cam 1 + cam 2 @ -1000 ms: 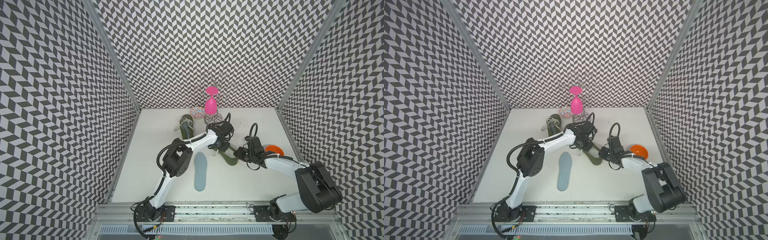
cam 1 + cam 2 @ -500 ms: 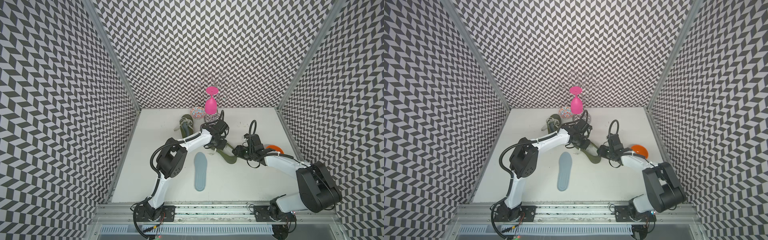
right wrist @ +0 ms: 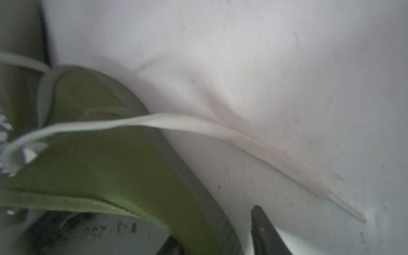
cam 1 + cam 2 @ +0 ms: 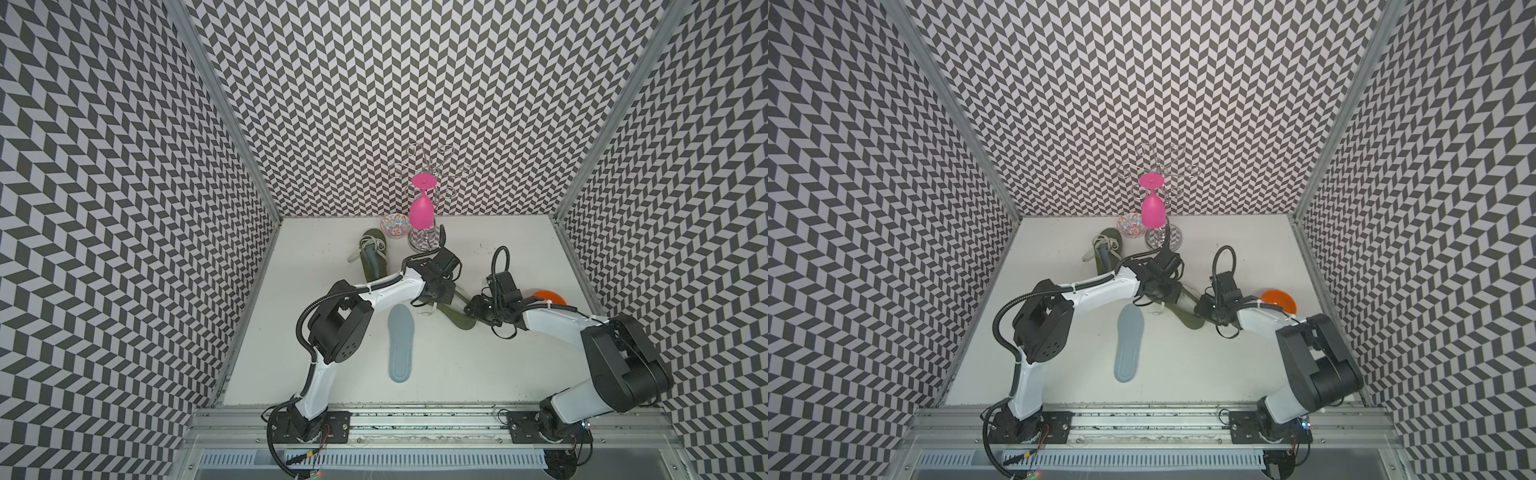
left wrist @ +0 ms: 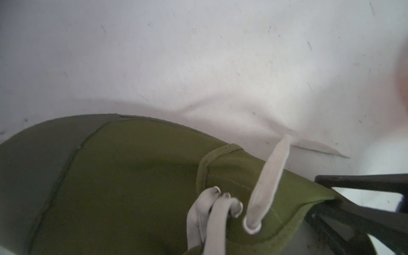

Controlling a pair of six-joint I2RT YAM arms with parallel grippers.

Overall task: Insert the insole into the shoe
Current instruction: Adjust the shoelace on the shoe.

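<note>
The white table [image 4: 498, 374] carries everything, and both arms reach in to meet near its middle. The olive shoe [image 4: 462, 318] lies there on a slant, with the spare shoe [image 4: 372, 262] well apart at the back. The grey insole [image 4: 401, 345] lies flat on the table just beside the left arm, apart from the shoe and touched by neither claw, so the insertion itself is not yet begun.

The step in hand looks like readying the shoe: holding it steady with its mouth spread. The left claw [image 4: 440, 296] is closed tight, pinching the fabric edge beside the eyelets, as the left wrist view shows where a dark finger [image 5: 353, 212] meets the green canvas. The right claw [image 4: 473, 311] sits at the shoe's rim. In the right wrist view one finger [image 3: 262, 229] stands outside the side wall and something dark shows inside the opening, but whether the jaws pinch the wall cannot be told.

To do this well, the two claws probably ought to draw the rim gently apart while pressing the sole flat to the table, so the shoe does not roll. The loose lace [image 3: 220, 130] trails across the table; it should stay clear of the mouth.
</note>
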